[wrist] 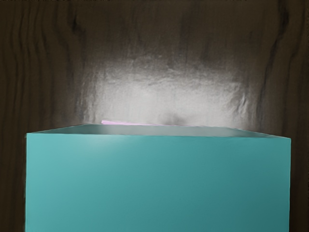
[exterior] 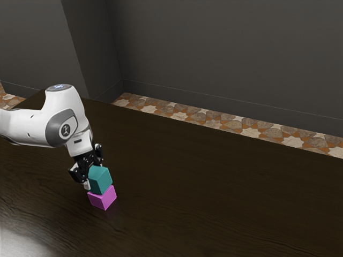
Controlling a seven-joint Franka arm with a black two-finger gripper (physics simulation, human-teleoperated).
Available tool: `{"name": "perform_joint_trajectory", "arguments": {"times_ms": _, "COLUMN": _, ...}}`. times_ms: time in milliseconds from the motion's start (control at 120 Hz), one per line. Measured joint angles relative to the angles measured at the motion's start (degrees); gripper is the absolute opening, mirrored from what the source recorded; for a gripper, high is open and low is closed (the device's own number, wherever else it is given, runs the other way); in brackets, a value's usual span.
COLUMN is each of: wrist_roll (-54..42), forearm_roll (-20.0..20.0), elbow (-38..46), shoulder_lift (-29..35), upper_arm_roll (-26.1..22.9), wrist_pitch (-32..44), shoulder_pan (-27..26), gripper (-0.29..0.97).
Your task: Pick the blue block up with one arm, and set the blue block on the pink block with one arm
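Blue block is being pinched from two sides by the gripper, jaws pressing on its flanks. It is being held directly over the pink block on the dark wooden table. It is being kept slightly tilted and low, presumably for seating on the pink top face. Contact is looking likely but can't be confirmed. In the wrist view a thin strip of pink is peeking past the blue edge, so the overlap is being judged as nearly full.
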State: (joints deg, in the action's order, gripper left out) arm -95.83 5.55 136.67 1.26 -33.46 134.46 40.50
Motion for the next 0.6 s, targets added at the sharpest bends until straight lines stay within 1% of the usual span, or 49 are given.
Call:
{"name": "perform_joint_trajectory", "arguments": {"times_ms": 217, "wrist_roll": 0.1, "forearm_roll": 0.0, "elbow": 0.27, "shoulder_lift": -0.04, "upper_arm_roll": 0.0, "wrist_pitch": 0.01, "shoulder_pan": -0.25, "gripper": 0.37}}
{"name": "perform_joint_trajectory", "arguments": {"times_ms": 433, "wrist_roll": 0.2, "forearm_roll": -0.08, "elbow": 0.28, "shoulder_lift": -0.05, "upper_arm_roll": -0.11, "wrist_pitch": -0.32, "shoulder_pan": -0.09, "gripper": 0.54}}
{"name": "perform_joint_trajectory", "arguments": {"times_ms": 600, "wrist_roll": 0.21, "forearm_roll": -0.09, "elbow": 0.23, "shoulder_lift": 0.19, "upper_arm_roll": -0.12, "wrist_pitch": -0.46, "shoulder_pan": 0.11, "gripper": 0.62}}
